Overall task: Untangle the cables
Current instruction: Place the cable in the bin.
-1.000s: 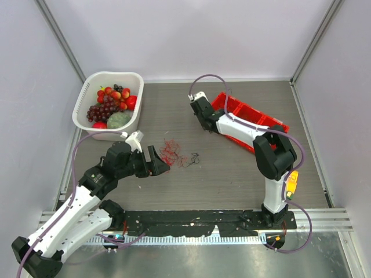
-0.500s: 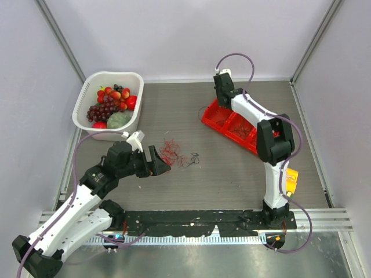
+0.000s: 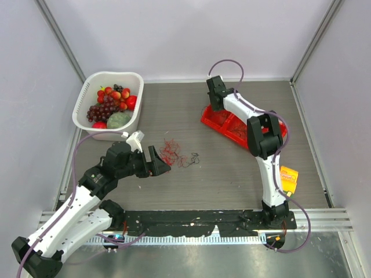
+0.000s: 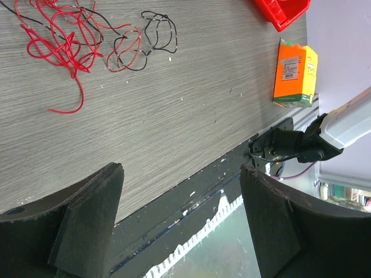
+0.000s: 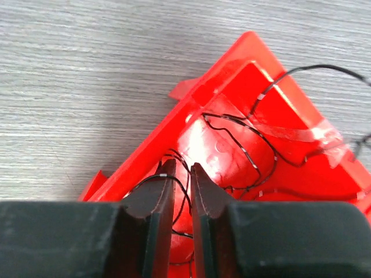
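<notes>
1. Left gripper [image 4: 179, 223]: fingers spread wide, holding nothing.
2. Cables [image 4: 75, 40]: loose red-and-black tangle lying on the table, just ahead of those fingertips and off to one finger's side. It spreads widest along the finger-to-finger line and lies far nearer this arm.
3. Right gripper [image 5: 181, 171]: well beyond the tangle, fingers nearly together inside the red bin [image 5: 232, 75]. A black wire [image 5: 243, 147] crosses the tips; whether it is pinched cannot be told.
</notes>
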Robot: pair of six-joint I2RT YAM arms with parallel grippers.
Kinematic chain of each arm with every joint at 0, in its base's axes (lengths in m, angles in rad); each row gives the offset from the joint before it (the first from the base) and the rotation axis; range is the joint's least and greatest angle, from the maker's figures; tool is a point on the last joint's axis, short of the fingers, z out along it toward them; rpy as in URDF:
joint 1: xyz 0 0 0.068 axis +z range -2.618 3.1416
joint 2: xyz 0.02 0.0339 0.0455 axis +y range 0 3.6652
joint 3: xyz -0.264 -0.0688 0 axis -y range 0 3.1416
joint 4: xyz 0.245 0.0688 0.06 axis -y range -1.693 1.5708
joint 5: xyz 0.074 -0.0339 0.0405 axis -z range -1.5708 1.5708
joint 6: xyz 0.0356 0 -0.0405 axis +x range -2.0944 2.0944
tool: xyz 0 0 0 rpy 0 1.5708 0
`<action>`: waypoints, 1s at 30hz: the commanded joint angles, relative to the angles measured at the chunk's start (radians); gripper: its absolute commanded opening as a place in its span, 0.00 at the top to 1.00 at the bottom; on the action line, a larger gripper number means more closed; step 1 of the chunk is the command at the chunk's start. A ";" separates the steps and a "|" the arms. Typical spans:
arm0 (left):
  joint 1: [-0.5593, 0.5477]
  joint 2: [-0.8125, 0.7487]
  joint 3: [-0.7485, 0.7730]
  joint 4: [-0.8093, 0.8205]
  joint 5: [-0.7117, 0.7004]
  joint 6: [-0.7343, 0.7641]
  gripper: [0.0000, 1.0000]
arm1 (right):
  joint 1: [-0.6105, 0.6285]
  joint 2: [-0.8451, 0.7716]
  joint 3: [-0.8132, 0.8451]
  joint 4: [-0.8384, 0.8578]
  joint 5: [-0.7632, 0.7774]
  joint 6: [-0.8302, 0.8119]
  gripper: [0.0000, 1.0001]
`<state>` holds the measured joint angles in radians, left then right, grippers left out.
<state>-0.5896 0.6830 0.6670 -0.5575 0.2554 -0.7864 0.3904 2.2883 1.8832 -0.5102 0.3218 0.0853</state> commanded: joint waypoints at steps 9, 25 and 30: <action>-0.003 0.004 0.011 0.056 0.030 -0.010 0.15 | 0.007 -0.326 -0.090 -0.042 -0.018 0.007 0.48; -0.003 0.006 0.002 0.054 0.028 -0.007 0.15 | 0.266 -0.504 -0.501 0.234 0.031 -0.231 0.39; -0.003 0.006 0.003 0.051 0.033 -0.007 0.15 | 0.347 -0.452 -0.506 0.231 0.115 -0.303 0.40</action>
<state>-0.5896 0.6918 0.6670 -0.5499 0.2733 -0.7868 0.6994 1.8359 1.3678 -0.3599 0.3363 -0.1238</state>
